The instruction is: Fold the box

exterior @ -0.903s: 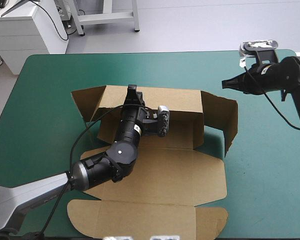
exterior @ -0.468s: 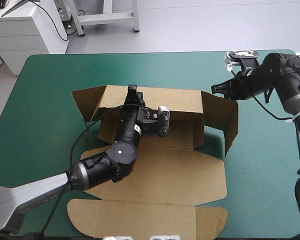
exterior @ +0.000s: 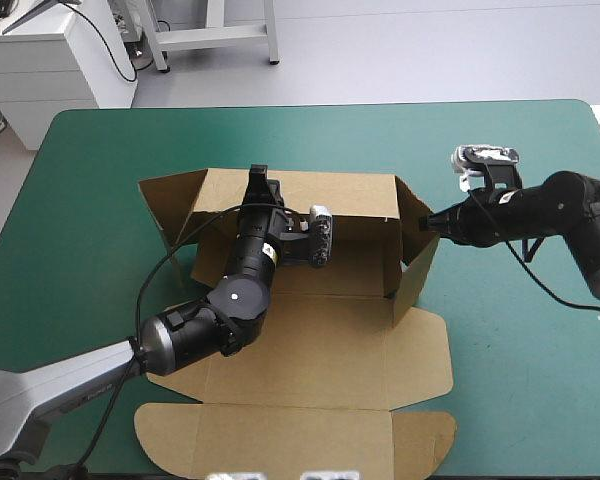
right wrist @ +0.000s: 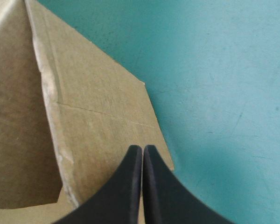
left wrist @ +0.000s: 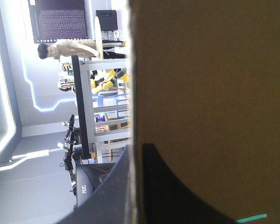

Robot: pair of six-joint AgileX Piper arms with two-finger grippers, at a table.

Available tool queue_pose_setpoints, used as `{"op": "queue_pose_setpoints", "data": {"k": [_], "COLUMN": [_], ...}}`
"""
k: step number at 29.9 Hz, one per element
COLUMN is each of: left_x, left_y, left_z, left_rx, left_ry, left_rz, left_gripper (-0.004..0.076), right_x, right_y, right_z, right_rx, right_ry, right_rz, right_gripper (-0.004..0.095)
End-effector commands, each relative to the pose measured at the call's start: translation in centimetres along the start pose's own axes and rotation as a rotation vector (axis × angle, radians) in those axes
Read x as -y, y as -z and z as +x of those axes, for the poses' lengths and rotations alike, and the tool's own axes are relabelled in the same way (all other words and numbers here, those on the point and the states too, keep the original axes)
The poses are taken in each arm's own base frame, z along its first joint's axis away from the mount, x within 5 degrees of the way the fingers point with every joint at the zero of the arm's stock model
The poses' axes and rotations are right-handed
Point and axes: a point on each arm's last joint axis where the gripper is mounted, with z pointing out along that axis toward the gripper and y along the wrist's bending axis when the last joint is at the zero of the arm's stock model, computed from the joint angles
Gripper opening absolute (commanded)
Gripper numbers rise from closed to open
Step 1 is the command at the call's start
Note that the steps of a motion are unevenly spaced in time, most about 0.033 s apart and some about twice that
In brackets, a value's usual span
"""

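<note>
Left arm: enters from near left, elbow bent, wrist reaching forward. Left gripper point(exterior: 258, 178): fingers clamped on the box point(exterior: 320, 340). Right arm: extends leftward, low. Right gripper point(right wrist: 142, 150): fingers pressed together, one point.

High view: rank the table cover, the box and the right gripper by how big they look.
Largest: teal-green cover.
Next: box.
Smallest: right gripper, shut, its tip at the box's right side.
The differences are plain, so nearness to the camera does not affect the order.

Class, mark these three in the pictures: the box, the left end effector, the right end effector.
Box point(exterior: 320, 345), high view: flat middle panel.
Left end effector point(exterior: 259, 176), high view: fingertips at the far wall's top edge.
Right end effector point(right wrist: 142, 150), right wrist view: shut fingertips over the side flap.
</note>
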Motion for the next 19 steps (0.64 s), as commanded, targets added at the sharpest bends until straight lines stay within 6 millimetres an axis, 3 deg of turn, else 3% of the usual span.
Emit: {"op": "queue_pose_setpoints", "data": {"k": [1, 7, 12, 16, 19], "left_x": [-2.3, -2.3, -2.3, -2.3, -2.3], "left_y": [0.8, 0.8, 0.8, 0.8, 0.8], "left_z": [0.5, 0.5, 0.4, 0.4, 0.4], "left_rx": [0.0, 0.003, 0.008, 0.01, 0.01], "left_ry": [0.019, 0.019, 0.018, 0.018, 0.018], "left_rz": [-0.092, -0.091, -0.089, -0.089, -0.089], "left_gripper": [-0.0008, -0.0008, -0.0008, -0.0008, -0.0008], "right_x": [-0.7, -0.4, -0.6, -0.8, -1.1], "right_y": [0.9, -0.8, -1.0, -1.3, -1.3], "right_z": [0.3, 3.3, 5.5, 6.2, 6.4], "right_rx": [0.174, 0.338, 0.416, 0.389, 0.376], "right_ry": [0.019, 0.086, 0.263, 0.366, 0.427], "right_rz": [-0.065, -0.137, -0.161, -0.175, -0.203], "right_gripper": [-0.0002, -0.0002, -0.0001, 0.0018, 0.0099]}}
